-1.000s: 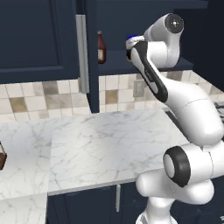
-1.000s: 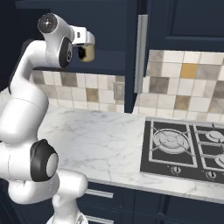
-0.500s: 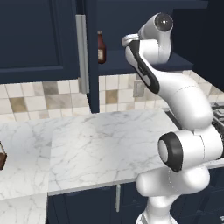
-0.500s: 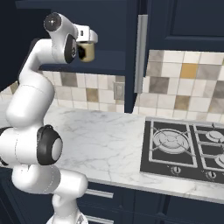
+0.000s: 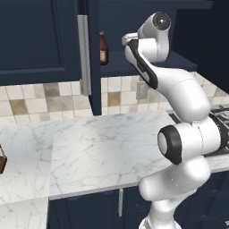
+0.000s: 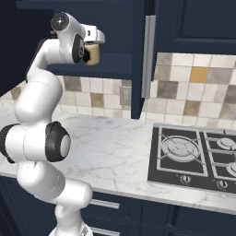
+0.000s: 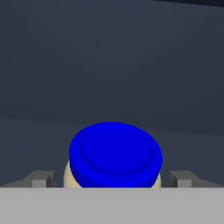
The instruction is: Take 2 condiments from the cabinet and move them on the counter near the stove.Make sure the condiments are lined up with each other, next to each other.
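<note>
A short cream jar with a blue lid (image 7: 115, 152) stands on the shelf of the open navy cabinet (image 5: 134, 62). My gripper (image 7: 113, 178) hangs just above it, open, with one fingertip (image 7: 41, 178) on each side and a gap to the jar. From the right base view the jar (image 6: 92, 55) sits under my hand, beside the arm's dark joint. The slim reddish-brown bottle (image 5: 103, 48) stands upright on the same shelf, left of my hand. The marble counter (image 6: 110, 147) lies below, and the black stove (image 6: 193, 159) is at its right.
The cabinet door stands open, its long silver handle (image 5: 82, 53) left of the bottle. A tiled backsplash (image 5: 44, 98) runs behind the counter. A dark brown object (image 5: 2, 159) sits at the counter's far left edge.
The arm's upper links have swung and the hand has shifted slightly further into the cabinet over the jar. The jaws stay wide apart. Jar and bottle have not moved.
</note>
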